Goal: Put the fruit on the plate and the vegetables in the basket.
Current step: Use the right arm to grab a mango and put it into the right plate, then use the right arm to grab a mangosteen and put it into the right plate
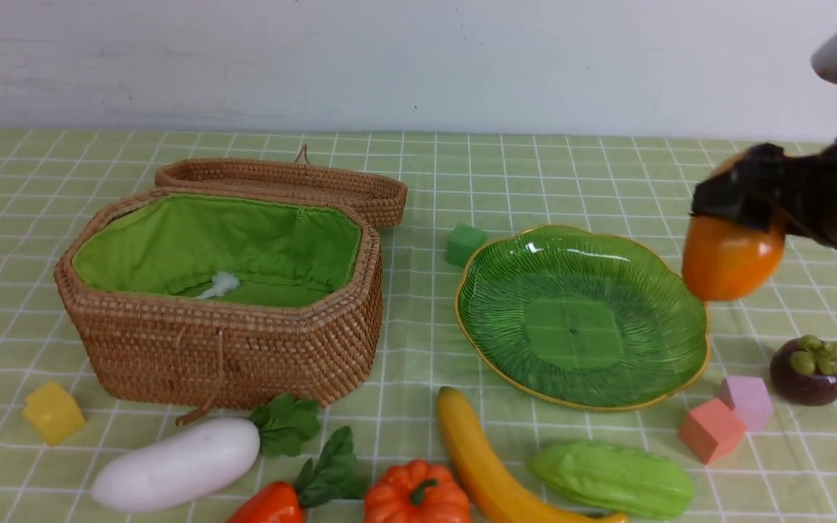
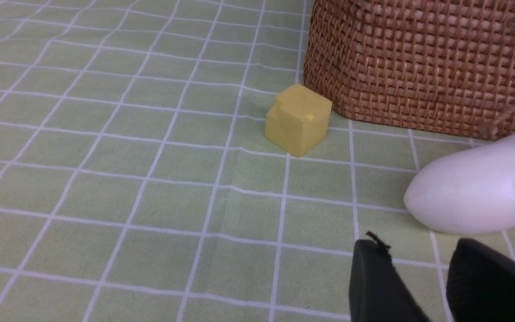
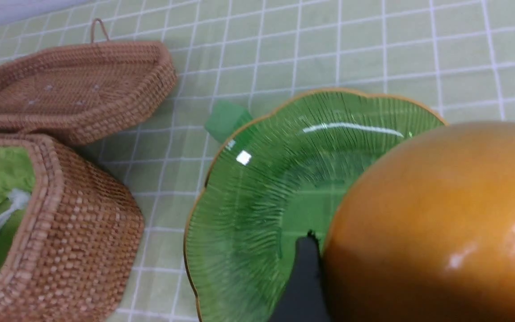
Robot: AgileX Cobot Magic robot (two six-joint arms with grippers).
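along the near edge of the table [image 1: 607, 167], from the left: a white radish [image 1: 175, 463] on its side, leaves at its right end close to the front wall of the basket [image 1: 229, 356]; a red-orange carrot [image 1: 269, 505], partly cut off by the frame; a small orange pumpkin [image 1: 416, 494]; a long yellow banana [image 1: 480, 465]; and a bumpy green gourd [image 1: 611, 479]. all five rest on the green checked cloth [image 1: 404, 341].

behind them, again from the left, a yellow cube [image 1: 53, 412] sits just beside the basket's near-left corner. the left arm's fingers [image 2: 382, 290], seen only by the wrist camera, stand part-way apart with nothing between them, low over the cloth near the radish's blunt tip. the wicker basket stands open, with a white tuft [image 1: 219, 285] on its bright green lining. its lid [image 1: 280, 181] lies back on the table behind it. a green cube [image 1: 466, 243] lies near the far-left rim of the plate [image 1: 578, 319], a ribbed green glass dish edged in gold, right of centre. off its near-right rim a salmon cube [image 1: 710, 428] and a pink cube [image 1: 747, 399] touch each other. above them the right arm's fingers [image 1: 742, 189] are spread wide and clamped round the orange-yellow mango [image 1: 731, 258], holding it clear of the cloth at the plate's right rim. farthest right, the dark purple mangosteen [image 1: 809, 370] sits on the table, green cap up.
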